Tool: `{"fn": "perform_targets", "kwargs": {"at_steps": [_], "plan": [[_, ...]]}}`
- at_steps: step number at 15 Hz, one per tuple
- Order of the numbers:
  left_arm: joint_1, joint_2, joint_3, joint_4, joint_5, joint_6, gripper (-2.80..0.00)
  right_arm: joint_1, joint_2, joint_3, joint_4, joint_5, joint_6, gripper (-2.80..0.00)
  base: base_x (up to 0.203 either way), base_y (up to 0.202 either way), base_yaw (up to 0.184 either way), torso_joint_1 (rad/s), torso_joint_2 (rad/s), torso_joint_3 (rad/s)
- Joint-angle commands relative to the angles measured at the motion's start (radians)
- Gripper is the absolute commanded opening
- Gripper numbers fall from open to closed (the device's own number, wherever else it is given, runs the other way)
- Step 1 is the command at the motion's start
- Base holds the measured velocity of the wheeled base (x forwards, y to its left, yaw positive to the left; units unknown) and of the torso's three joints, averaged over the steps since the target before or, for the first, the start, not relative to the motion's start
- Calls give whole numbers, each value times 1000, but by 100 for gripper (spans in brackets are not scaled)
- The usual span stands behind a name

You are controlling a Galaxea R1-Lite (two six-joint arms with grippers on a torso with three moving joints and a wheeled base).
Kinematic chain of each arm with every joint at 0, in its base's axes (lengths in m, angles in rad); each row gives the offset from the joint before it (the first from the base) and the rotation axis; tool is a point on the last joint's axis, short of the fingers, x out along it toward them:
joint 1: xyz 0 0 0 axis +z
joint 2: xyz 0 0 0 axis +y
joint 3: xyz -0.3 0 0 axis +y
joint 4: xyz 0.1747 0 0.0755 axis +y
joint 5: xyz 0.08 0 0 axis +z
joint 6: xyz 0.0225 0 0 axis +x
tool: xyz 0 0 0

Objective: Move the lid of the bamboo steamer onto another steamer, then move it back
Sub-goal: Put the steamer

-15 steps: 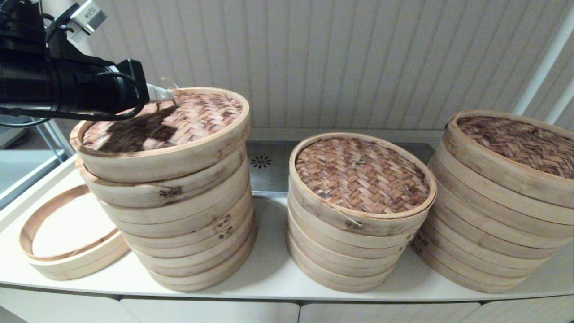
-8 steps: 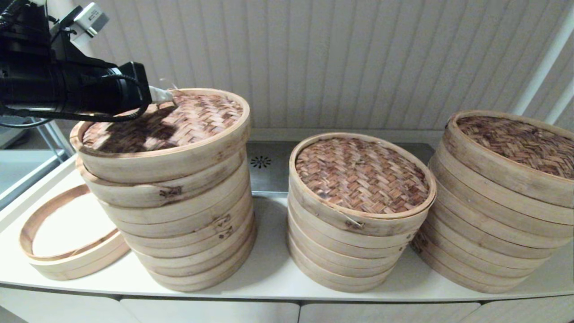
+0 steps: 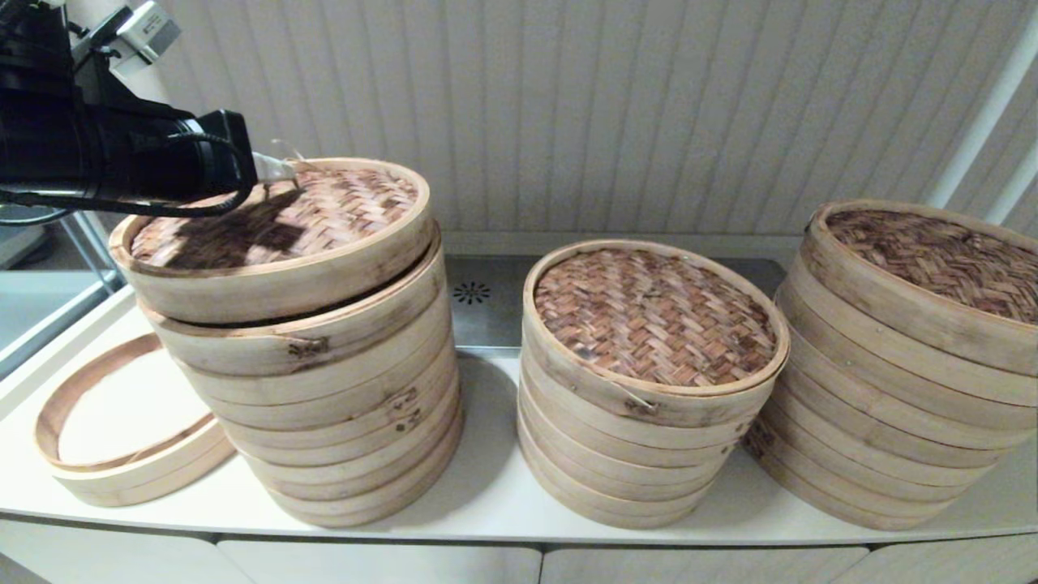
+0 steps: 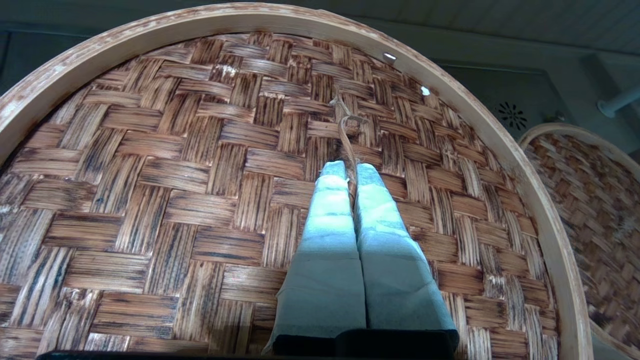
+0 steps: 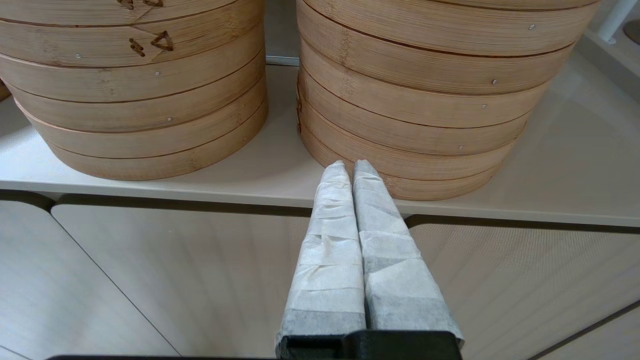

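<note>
The woven bamboo steamer lid (image 3: 324, 215) hangs slightly raised and tilted over the left steamer stack (image 3: 340, 389), offset to the left, with a dark gap under its front rim. My left gripper (image 3: 280, 169) reaches in from the left above the lid. In the left wrist view this gripper (image 4: 351, 169) is shut on the lid's thin string loop (image 4: 344, 127), which rises from the weave (image 4: 190, 175). The middle steamer stack (image 3: 649, 324) carries its own woven lid. My right gripper (image 5: 352, 167) is shut, parked low in front of the counter edge.
A third, taller stack (image 3: 916, 341) stands at the right. A loose bamboo ring (image 3: 122, 454) lies on the counter at the far left. A metal strip with a drain (image 3: 472, 293) runs behind the stacks. The panelled wall stands close behind.
The left gripper has pulled back to the left, and the lid has come off the left stack's rim and shifted left with it. The right arm has not moved.
</note>
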State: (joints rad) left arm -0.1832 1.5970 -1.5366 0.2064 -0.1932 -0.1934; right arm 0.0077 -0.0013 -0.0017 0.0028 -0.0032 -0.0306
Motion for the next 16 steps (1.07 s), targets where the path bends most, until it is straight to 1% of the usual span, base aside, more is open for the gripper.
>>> {"fn": "perform_targets", "kwargs": {"at_steps": [1,7,13,16], "plan": [[5,-3,7,1,-2,-1,-280,2,0,0,0,0,-2,-280,0,0,0,0,0,0],[3,-6,14,-1,-5,-1,-280,2,0,0,0,0,-2,-280,0,0,0,0,0,0],[-39,-28,12,7,-5,-1,-280,2,0,0,0,0,-1,-280,0,0,0,0,0,0],[-39,-28,29,3,-5,-3,-280,2,0,0,0,0,0,-280,0,0,0,0,0,0]]}}
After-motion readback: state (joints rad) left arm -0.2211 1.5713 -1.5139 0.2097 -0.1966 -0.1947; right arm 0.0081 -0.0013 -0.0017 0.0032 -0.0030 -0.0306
